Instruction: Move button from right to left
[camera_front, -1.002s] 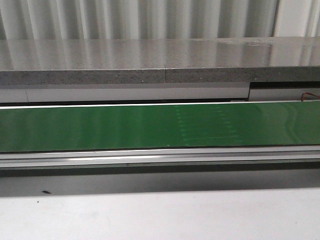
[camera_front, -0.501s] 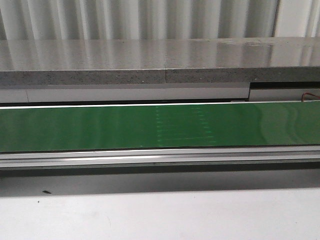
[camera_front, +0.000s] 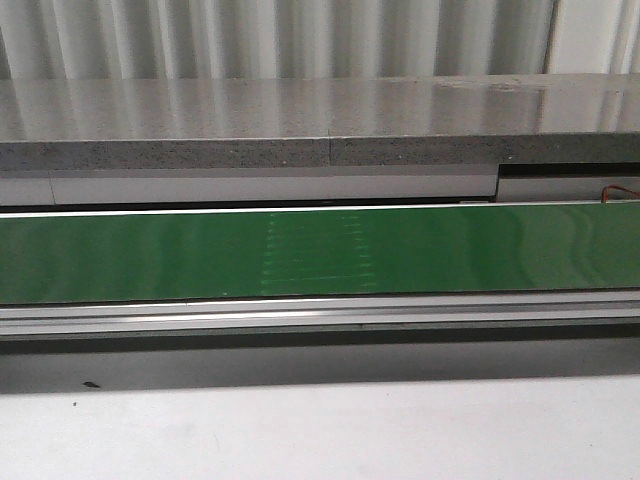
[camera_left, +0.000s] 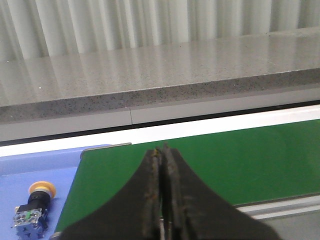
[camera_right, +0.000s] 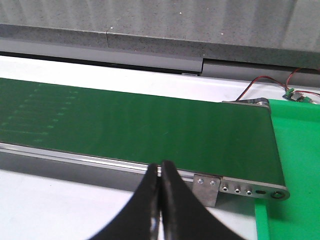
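Leftward along the green belt (camera_front: 480, 250) since a second ago, the faint stitched patch (camera_front: 318, 252) now sits at mid-frame of the front view.
Lower left in the left wrist view, the button (camera_left: 34, 207) lies on a blue tray (camera_left: 30, 170) just beside the belt's end; left gripper (camera_left: 161, 192) and right gripper (camera_right: 160, 207) are both pressed together, holding nothing.

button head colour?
Yellow, above a black collar; the button shows only in the left wrist view.
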